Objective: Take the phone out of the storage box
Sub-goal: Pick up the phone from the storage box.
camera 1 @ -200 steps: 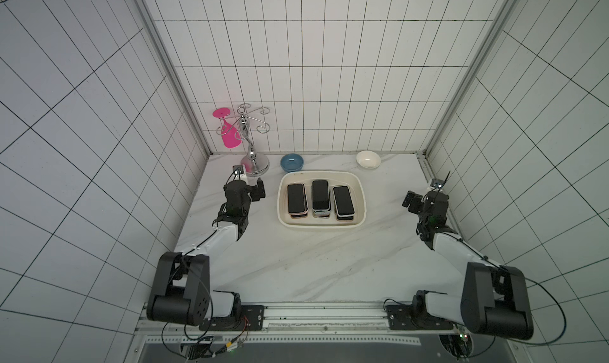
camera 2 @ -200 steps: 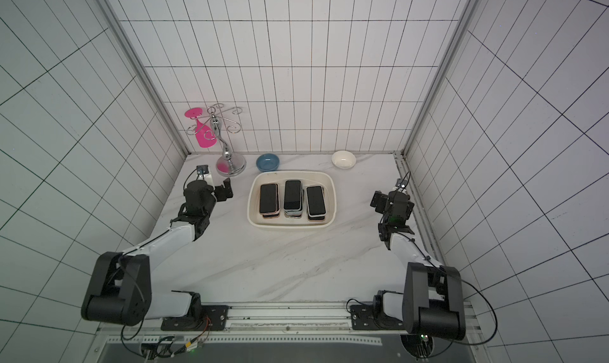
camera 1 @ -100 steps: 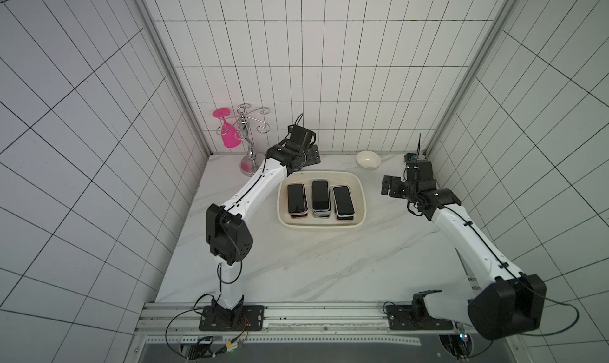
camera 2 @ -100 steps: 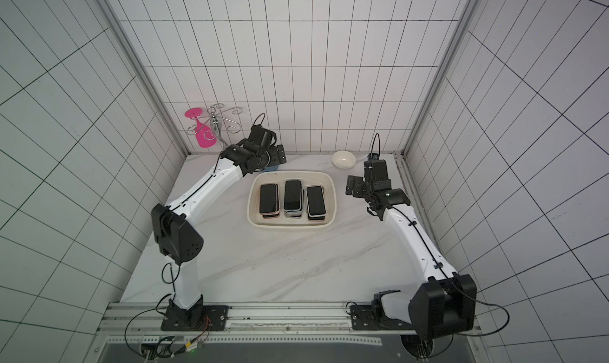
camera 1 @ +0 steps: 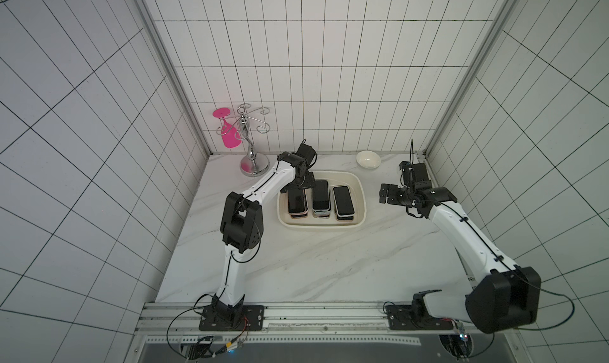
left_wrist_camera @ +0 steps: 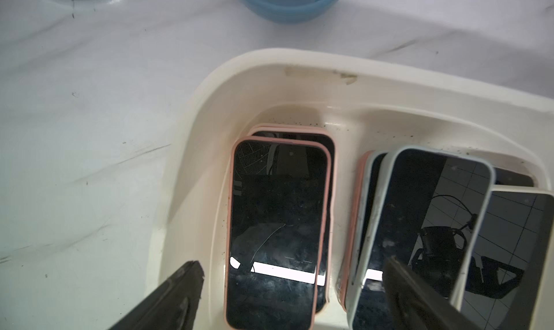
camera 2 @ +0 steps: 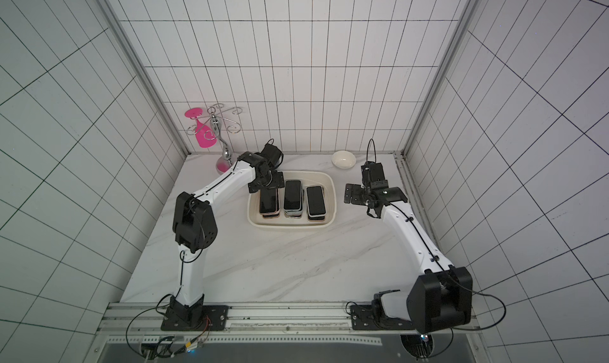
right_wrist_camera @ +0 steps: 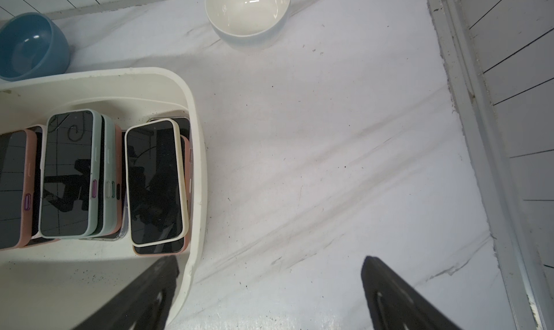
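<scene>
On the left wrist camera my left gripper (left_wrist_camera: pixel 292 262) is spread wide, holding nothing, its fingers (left_wrist_camera: pixel 180 289) framing the pink-cased phone (left_wrist_camera: pixel 275 232) that tops the stack in a corner of the storage box (left_wrist_camera: pixel 192 151). The right gripper (right_wrist_camera: pixel 269 259) is as wide and empty, one finger over the box rim, the other over bare marble (right_wrist_camera: pixel 329 163). Both top views show three phone stacks (camera 1: pixel 321 196) in the box, mid-frame. Only the wrist cameras show the blue bowl (left_wrist_camera: pixel 287 1); from above my left arm (camera 1: pixel 263 183) hides it. The stacks' lower phones are mostly covered.
</scene>
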Motion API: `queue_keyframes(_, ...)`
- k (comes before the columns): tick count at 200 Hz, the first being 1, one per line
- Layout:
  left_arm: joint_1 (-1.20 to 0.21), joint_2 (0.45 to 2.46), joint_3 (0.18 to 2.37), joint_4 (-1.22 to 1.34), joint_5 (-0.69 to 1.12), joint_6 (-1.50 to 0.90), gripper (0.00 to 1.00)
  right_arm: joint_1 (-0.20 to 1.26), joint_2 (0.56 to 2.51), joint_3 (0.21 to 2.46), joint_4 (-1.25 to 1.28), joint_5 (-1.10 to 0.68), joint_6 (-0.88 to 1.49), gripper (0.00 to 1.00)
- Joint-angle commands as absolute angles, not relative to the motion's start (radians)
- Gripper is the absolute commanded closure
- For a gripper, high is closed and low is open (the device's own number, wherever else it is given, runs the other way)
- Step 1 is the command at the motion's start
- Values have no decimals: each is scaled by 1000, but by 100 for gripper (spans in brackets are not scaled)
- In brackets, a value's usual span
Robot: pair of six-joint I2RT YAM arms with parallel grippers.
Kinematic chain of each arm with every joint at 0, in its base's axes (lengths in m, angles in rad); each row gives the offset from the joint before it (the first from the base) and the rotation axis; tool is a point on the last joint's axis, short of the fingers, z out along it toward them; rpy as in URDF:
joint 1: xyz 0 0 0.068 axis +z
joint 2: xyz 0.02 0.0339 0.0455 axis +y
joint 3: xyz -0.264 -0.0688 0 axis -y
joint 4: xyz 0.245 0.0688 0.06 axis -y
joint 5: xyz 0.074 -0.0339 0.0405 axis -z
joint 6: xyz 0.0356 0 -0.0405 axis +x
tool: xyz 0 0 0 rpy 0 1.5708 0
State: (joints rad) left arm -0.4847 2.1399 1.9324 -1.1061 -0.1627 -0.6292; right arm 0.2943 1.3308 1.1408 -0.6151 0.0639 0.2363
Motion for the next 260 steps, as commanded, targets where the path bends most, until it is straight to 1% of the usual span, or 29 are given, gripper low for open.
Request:
queue_keyframes(1, -467, 2141, 1890, -1070, -140, -626, 2, 296, 1337, 1157, -638, 49, 227, 1)
queue_keyframes(69, -465, 2176, 1857, -1041, -96, -591, 2, 299, 1355, 1141, -627, 34, 232, 1)
queue_keyframes(127, -463, 2200, 1823, -1039, -117, -588, 2, 302, 1366, 1117, -617, 35, 219, 1)
queue_keyframes(213, -453, 2221, 1789, -1016, -81, -567, 2, 303, 1384, 1113, -612, 29, 219, 0)
queue_keyframes(234, -448, 2221, 1777, -1011, -80, -559, 4, 305, 1384, 1117, -612, 28, 222, 0)
queue_keyframes(253, -441, 2215, 1765, -1004, -75, -552, 11, 305, 1384, 1118, -612, 29, 222, 1)
queue_keyframes(260, -440, 2210, 1761, -1002, -75, -550, 13, 306, 1384, 1119, -612, 31, 222, 1)
